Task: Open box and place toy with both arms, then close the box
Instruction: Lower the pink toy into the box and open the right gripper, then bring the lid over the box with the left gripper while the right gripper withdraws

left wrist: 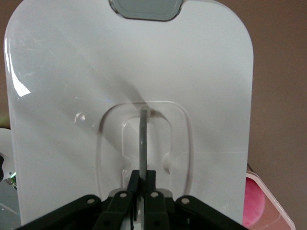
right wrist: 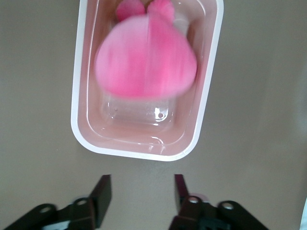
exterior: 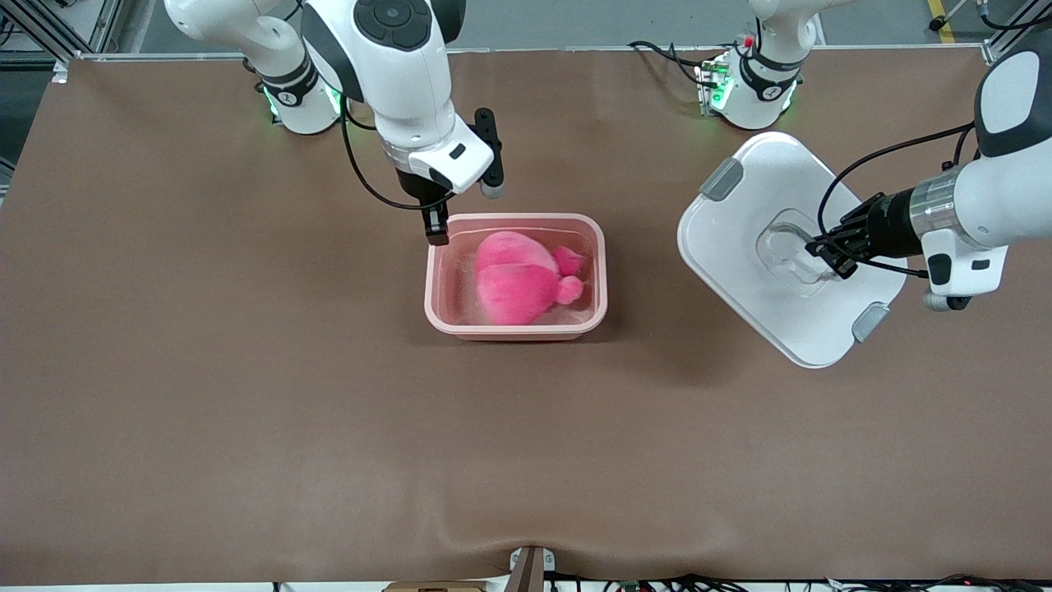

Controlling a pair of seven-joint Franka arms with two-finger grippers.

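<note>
The pale pink box [exterior: 516, 332] stands open mid-table with the bright pink toy [exterior: 519, 278] lying inside it. My right gripper [exterior: 436, 228] hangs open and holds nothing, over the table just beside the box's end toward the right arm. In the right wrist view the right gripper [right wrist: 141, 186] has bare table between its fingers, with the box [right wrist: 139, 154] and toy [right wrist: 146, 62] ahead. My left gripper [exterior: 826, 251] is shut on the clear handle [left wrist: 143, 136] of the white lid [exterior: 740, 247]. It holds the lid tilted above the table toward the left arm's end. The left gripper [left wrist: 142, 176] pinches that handle.
Brown table cloth [exterior: 246, 395] covers the whole table. Two grey clips [exterior: 722, 178] [exterior: 871, 321] sit at opposite ends of the lid. Both robot bases [exterior: 752, 90] stand along the table edge farthest from the front camera. A corner of the pink box [left wrist: 276, 211] shows past the lid.
</note>
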